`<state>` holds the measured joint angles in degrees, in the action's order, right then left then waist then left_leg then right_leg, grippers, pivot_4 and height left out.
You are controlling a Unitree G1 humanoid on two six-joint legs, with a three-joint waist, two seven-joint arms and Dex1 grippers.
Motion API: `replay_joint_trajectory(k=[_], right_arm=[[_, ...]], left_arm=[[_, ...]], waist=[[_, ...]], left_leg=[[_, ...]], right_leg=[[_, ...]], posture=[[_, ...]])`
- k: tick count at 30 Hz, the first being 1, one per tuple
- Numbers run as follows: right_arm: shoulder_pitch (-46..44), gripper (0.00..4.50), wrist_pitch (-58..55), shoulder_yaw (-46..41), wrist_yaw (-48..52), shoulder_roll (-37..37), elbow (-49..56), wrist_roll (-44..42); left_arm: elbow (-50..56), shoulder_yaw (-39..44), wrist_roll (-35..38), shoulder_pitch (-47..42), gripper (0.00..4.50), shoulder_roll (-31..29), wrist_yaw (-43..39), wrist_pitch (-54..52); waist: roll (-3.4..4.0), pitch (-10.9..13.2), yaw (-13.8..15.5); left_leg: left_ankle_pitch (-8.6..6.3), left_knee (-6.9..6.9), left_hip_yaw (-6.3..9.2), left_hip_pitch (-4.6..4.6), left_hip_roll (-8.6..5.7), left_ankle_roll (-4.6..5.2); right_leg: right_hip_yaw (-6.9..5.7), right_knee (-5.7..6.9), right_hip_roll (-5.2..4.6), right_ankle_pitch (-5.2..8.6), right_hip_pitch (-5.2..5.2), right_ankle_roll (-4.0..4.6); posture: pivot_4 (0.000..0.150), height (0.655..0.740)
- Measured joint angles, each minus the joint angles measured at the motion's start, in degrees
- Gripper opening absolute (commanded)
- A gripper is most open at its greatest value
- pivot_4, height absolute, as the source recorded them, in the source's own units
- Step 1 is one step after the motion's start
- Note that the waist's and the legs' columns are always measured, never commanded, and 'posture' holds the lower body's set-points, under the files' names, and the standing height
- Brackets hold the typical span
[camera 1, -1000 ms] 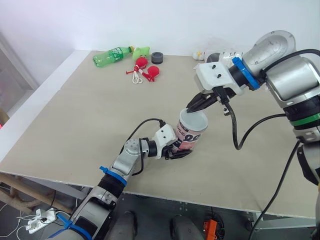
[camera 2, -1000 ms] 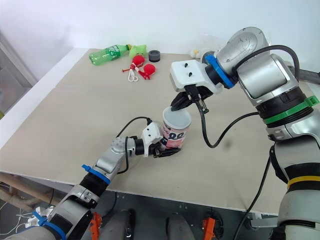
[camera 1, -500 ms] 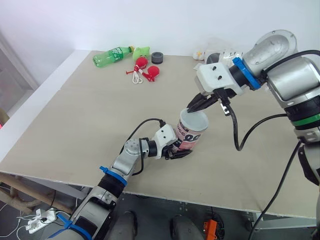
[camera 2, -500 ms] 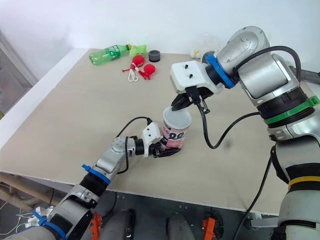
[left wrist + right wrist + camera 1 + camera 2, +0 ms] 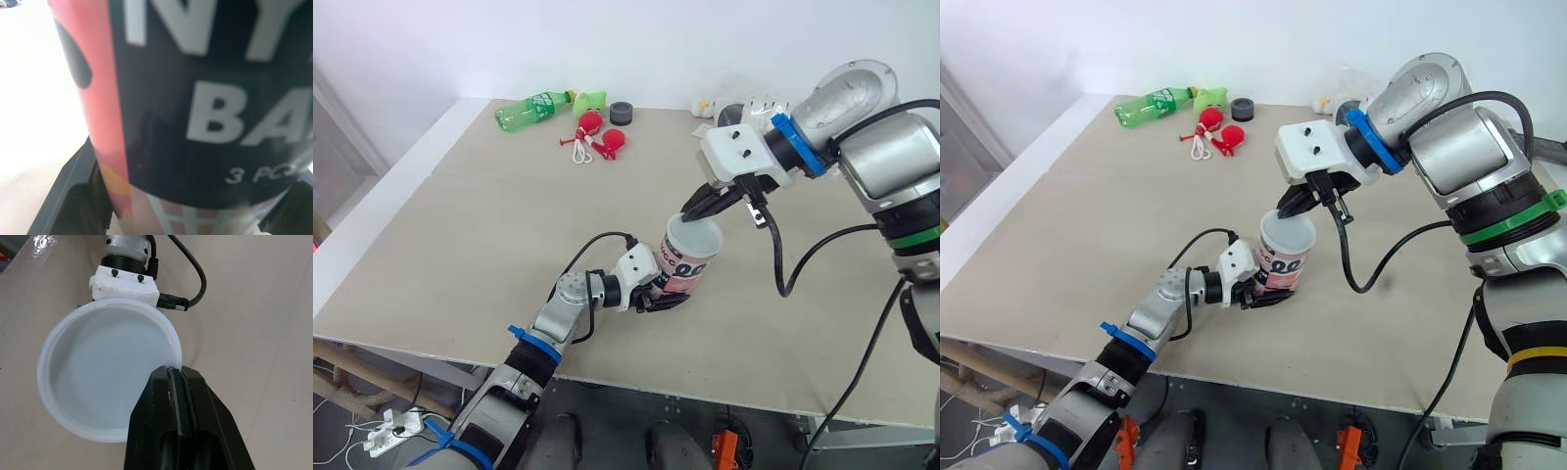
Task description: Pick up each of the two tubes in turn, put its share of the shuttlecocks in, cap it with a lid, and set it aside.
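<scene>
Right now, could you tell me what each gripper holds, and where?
Left gripper: tube, by its lower body. Right gripper: white lid, by its rim.

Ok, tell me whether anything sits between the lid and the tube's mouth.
Nothing visible does. The right gripper pinches the lid by its rim right at the top of the tube, which the left gripper holds near its base. The bottle lies far back on the table.

I am reading white letters on the dark side of the tube [image 5: 205, 98]: "NY" above, "BA" below, both cut off, then small "3 PC". From the head cameras I am seeing "00".
</scene>
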<state>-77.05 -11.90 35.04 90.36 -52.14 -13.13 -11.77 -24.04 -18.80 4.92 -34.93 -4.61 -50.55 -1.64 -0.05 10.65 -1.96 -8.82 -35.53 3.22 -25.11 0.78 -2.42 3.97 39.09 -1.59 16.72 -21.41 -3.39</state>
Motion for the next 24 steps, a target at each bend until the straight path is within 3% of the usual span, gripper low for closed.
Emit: replay_joint_trajectory(k=[7, 8, 11, 16, 17, 24], right_arm=[[0.0, 0.08, 1.31, -0.09, 0.0, 0.3, -0.15, 1.02], [0.0, 0.7, 1.31, -0.12, 0.01, 0.41, -0.22, 1.12], [0.0, 1.82, 1.2, -0.15, 0.01, 0.59, -0.92, 2.07], [-0.26, 4.25, 1.13, -1.42, 0.01, 1.13, -1.56, 2.67], [-0.34, 4.46, 1.14, -1.6, 0.01, 1.21, -1.72, 2.76], [-1.04, 4.46, 0.64, -1.89, 0.03, 2.14, -2.81, 3.09]], left_arm=[[0.0, 0.01, 0.02, 0.0, 2.97, 0.0, 0.05, -0.16], [0.0, 0.01, 0.04, 0.01, 2.97, 0.0, 0.04, -0.21], [0.04, 0.01, 0.05, 0.01, 2.97, -0.06, 0.0, -0.16], [0.05, -0.03, 0.05, 0.01, 2.97, -0.12, -0.07, -0.03], [0.05, -0.04, 0.05, 0.01, 2.97, -0.11, -0.06, -0.03], [0.06, -0.06, 0.06, 0.01, 2.97, -0.16, -0.07, -0.04]], waist=[[0.0, 0.0, -0.01], [0.0, 0.0, -0.01], [0.0, 0.0, -0.01], [0.0, 0.0, -0.01], [0.0, 0.0, -0.01], [0.0, 0.0, -0.02]], left_leg=[[0.0, 0.0, 0.0, 0.02, 0.01, 0.0], [0.0, 0.0, 0.0, 0.02, 0.01, 0.0], [0.0, 0.0, 0.0, 0.02, 0.01, 0.0], [0.0, 0.01, 0.0, 0.02, 0.02, 0.0], [0.0, 0.01, 0.0, 0.02, 0.01, 0.0], [0.0, 0.01, 0.0, 0.02, 0.02, 0.0]], right_leg=[[0.0, 0.0, 0.01, 0.0, 0.01, 0.0], [0.0, 0.0, 0.01, 0.0, 0.01, 0.01], [0.01, 0.0, 0.01, -0.01, 0.0, 0.01], [0.0, 0.0, 0.01, 0.0, 0.01, 0.01], [0.01, 0.0, 0.01, 0.0, 0.01, 0.01], [0.01, 0.0, 0.02, -0.01, 0.0, 0.02]], posture=[[0.15, 0.74], [0.15, 0.74], [0.15, 0.74], [0.15, 0.74], [0.15, 0.74], [0.15, 0.74]])
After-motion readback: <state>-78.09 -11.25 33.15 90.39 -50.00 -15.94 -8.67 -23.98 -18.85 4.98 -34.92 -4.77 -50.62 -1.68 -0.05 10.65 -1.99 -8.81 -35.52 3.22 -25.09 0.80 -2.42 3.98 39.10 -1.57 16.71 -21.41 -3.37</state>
